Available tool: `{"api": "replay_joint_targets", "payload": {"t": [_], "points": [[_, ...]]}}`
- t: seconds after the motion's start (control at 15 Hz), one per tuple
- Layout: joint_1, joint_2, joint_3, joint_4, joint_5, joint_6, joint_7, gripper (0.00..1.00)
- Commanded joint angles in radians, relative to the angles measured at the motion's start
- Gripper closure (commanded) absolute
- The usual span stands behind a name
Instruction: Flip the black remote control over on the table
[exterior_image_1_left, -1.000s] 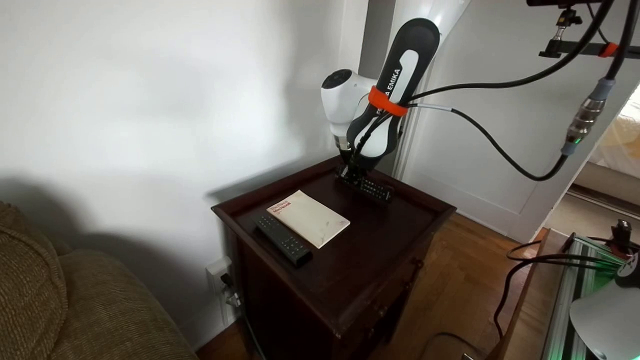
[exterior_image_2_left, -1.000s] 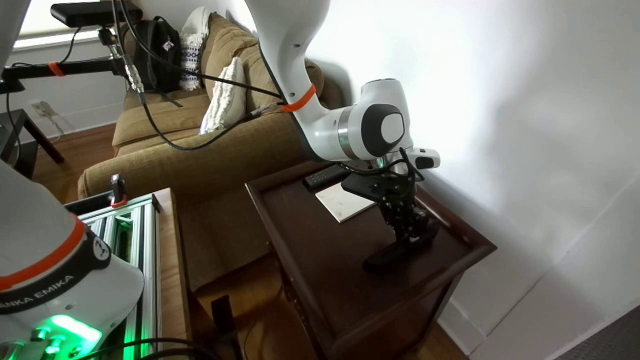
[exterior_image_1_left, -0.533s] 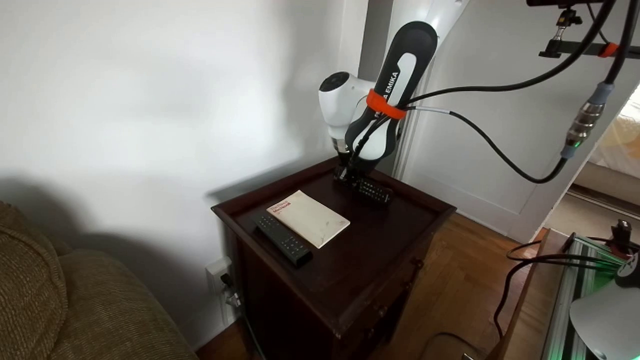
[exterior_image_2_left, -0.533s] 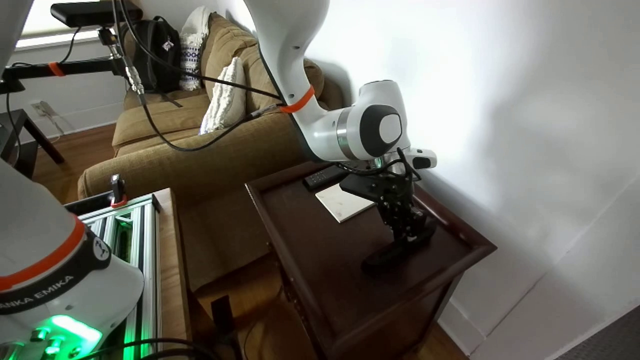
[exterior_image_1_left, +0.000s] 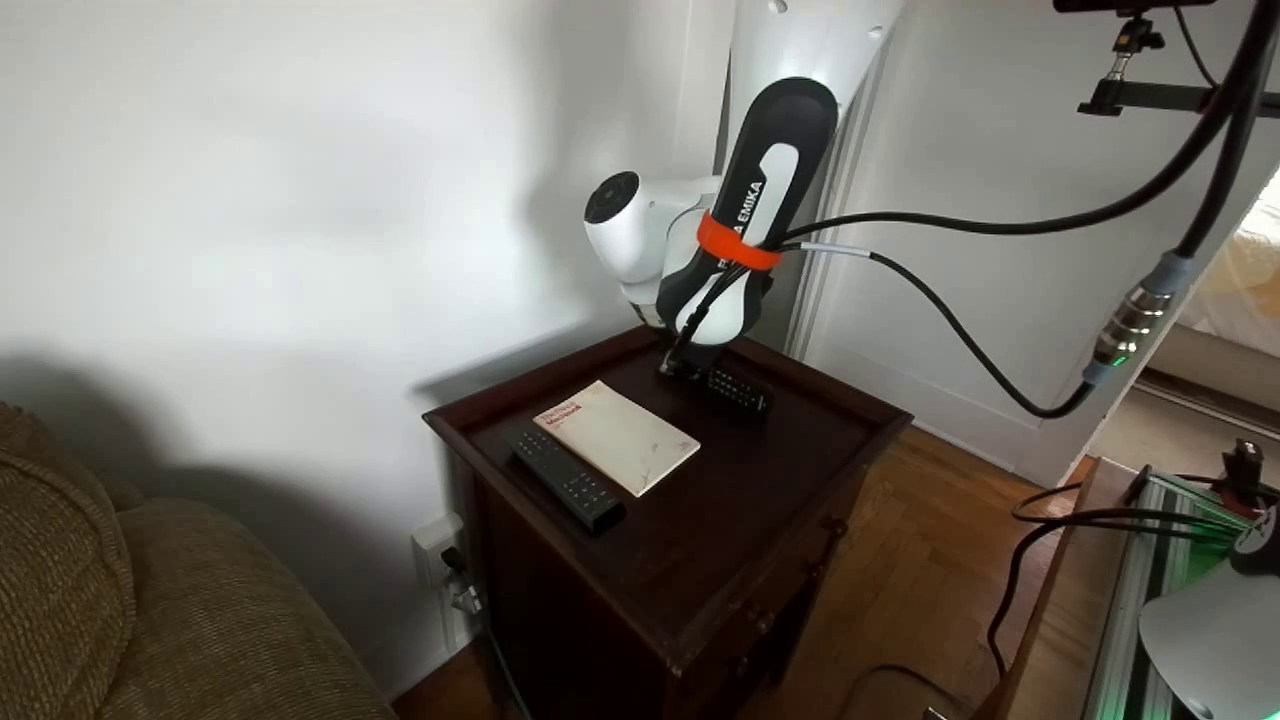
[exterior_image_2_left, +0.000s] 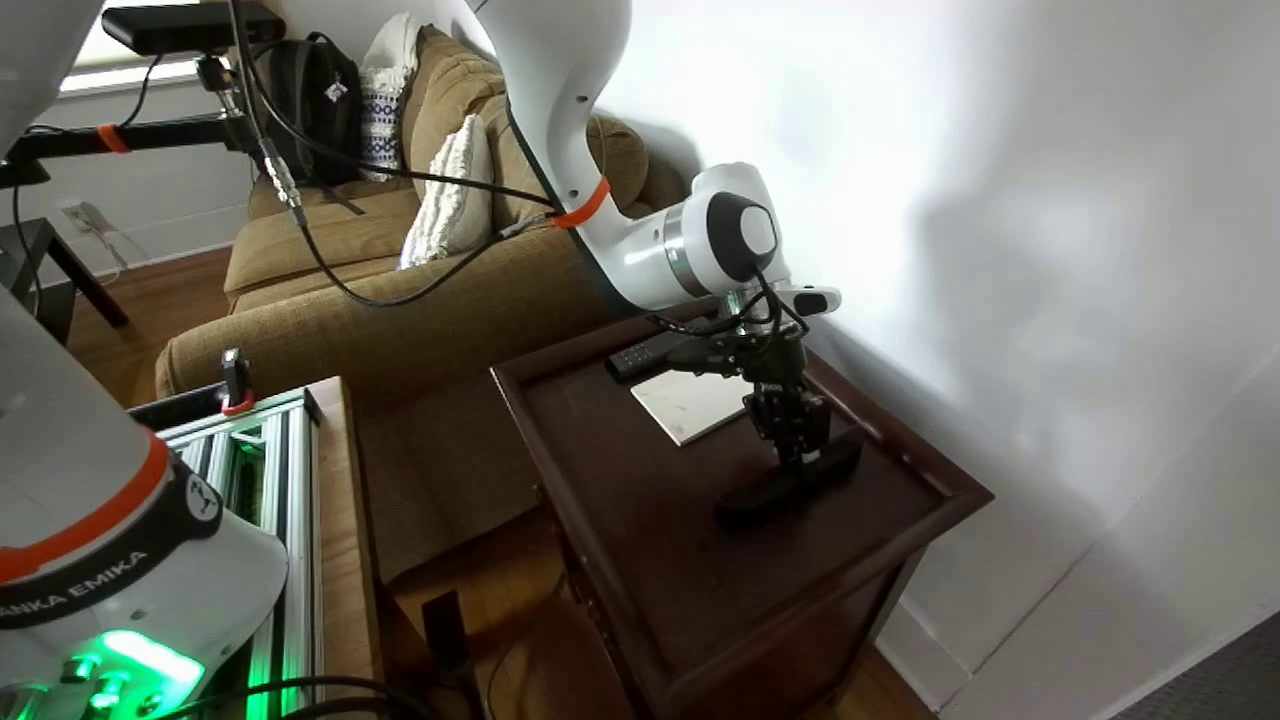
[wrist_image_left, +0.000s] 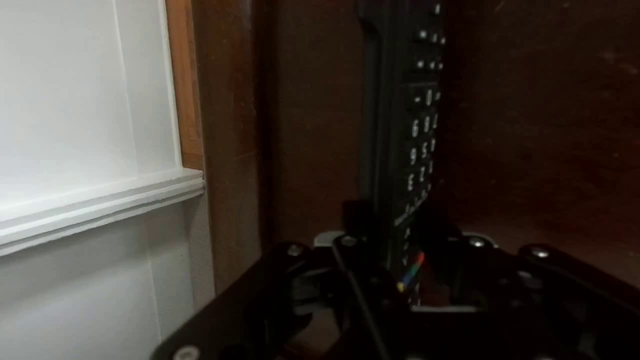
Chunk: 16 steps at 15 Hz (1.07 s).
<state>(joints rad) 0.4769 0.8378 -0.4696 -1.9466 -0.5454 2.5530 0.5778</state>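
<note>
The remote (wrist_image_left: 392, 100) was tipped up steeply on a long side, toward the end of the table (exterior_image_2_left: 640, 500) away from the sofa (exterior_image_2_left: 400, 285); whether its lower edge touched the wood could not be told. The gripper (wrist_image_left: 395, 217) was clamped on it, a finger to either face. The wrist view alone gave the keys (wrist_image_left: 421, 125) legibly: upside-down digits, with red, green, blue and yellow marks close by the fingers. In an exterior view the keys (exterior_image_1_left: 740, 388) came out as pale dots, and the arm (exterior_image_1_left: 775, 170) covered most of the gripper. In an exterior view the remote was a dark bar (exterior_image_2_left: 750, 500), the gripper reaching down onto it in plain sight.

Farther along the table, in an exterior view, the booklet (exterior_image_1_left: 618, 440) lay whole, red print showing, with a second remote (exterior_image_1_left: 568, 480) just beside it, keys up. In an exterior view the arm and gripper cut across the booklet's pale cover (exterior_image_2_left: 690, 405).

An outlet (exterior_image_1_left: 437, 560) showed in an exterior view; pillow (exterior_image_2_left: 450, 195) and backpack (exterior_image_2_left: 315, 110) on the sofa, in an exterior view.
</note>
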Motion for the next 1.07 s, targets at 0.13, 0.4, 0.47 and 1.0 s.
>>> {"api": "replay_joint_targets", "payload": {"t": [0.13, 0.4, 0.47, 1.0], "points": [[0.025, 0.059, 0.011, 0.065, -0.082, -0.072, 0.112, 0.41], [0.024, 0.06, 0.018, 0.071, -0.152, -0.027, 0.169, 0.13], [0.02, 0.056, 0.022, 0.072, -0.174, -0.019, 0.185, 0.05], [-0.022, 0.042, 0.063, 0.072, -0.283, 0.005, 0.262, 0.0]]}}
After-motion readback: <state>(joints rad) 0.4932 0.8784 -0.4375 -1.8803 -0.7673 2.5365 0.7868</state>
